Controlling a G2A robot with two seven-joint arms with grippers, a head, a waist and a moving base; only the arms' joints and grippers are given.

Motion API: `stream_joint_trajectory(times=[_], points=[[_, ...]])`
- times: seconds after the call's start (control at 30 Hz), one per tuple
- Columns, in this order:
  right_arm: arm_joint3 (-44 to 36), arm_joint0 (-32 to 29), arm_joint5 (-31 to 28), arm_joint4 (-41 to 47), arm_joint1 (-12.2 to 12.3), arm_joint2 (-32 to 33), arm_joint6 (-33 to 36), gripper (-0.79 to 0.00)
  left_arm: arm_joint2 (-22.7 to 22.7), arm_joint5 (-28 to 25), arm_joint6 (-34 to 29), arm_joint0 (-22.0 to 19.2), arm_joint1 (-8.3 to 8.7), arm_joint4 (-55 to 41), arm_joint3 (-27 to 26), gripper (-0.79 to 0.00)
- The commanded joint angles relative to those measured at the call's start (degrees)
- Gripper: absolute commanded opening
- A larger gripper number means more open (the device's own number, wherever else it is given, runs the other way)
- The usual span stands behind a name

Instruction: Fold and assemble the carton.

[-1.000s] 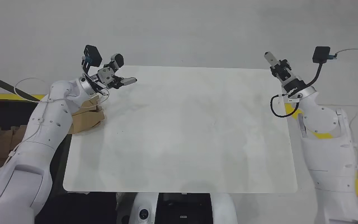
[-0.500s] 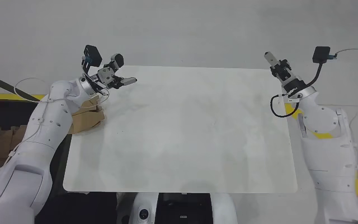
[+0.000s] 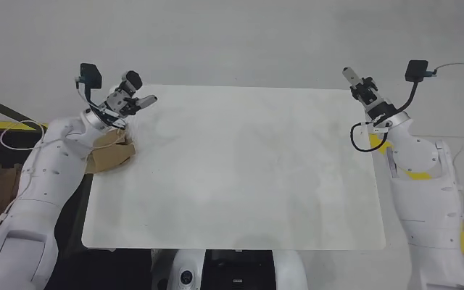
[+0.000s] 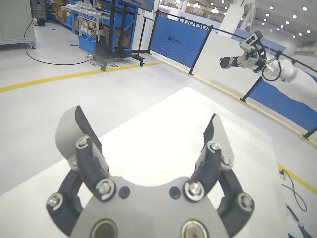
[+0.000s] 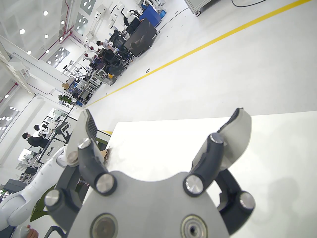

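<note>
The brown cardboard carton [image 3: 111, 154] lies at the left edge of the white table [image 3: 239, 174], partly hidden under my left arm. My left gripper [image 3: 136, 100] hangs open and empty over the table's far left corner, just beyond the carton. From the left wrist, the left gripper [image 4: 146, 122] has its jaws spread wide above bare tabletop. My right gripper [image 3: 353, 75] is held off the far right corner, well away from the carton. From the right wrist, the right gripper [image 5: 162, 116] is open with nothing in it, and a sliver of the carton [image 5: 107, 152] shows far off.
The tabletop [image 4: 173, 134] is bare white. Grey floor with a yellow line [image 5: 198, 45] surrounds it. More cardboard [image 3: 9, 181] lies on the floor to the left of the table. The other arm's gripper [image 4: 225, 62] appears far across the table.
My left arm has drawn back to the left, carrying its gripper from over the table toward the far left corner. The right arm has stayed still.
</note>
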Motion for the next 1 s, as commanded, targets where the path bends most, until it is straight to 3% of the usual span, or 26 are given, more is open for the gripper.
stream_joint_trajectory(times=[0.0, 0.3, 0.53, 0.97], points=[[0.00, 0.00, 0.00, 0.00, 0.00, 0.00, 0.00, 0.000, -1.25, 0.00, -2.61, 2.25, 1.01, -5.55, -1.71, 0.000], [0.00, 0.00, 0.00, 0.00, 0.00, 0.00, 0.00, 0.000, -8.01, 0.00, -22.23, 11.06, 5.75, -35.38, -6.32, 0.000], [0.00, 0.00, 0.00, 0.00, 0.00, 0.00, 0.00, 0.000, -12.96, 0.00, -33.65, 16.31, 7.41, -52.15, -4.73, 0.000], [0.00, 0.00, 0.00, 0.00, 0.00, 0.00, 0.00, 0.000, -13.05, 0.00, -34.22, 16.45, 7.43, -52.94, -4.75, 0.000]])
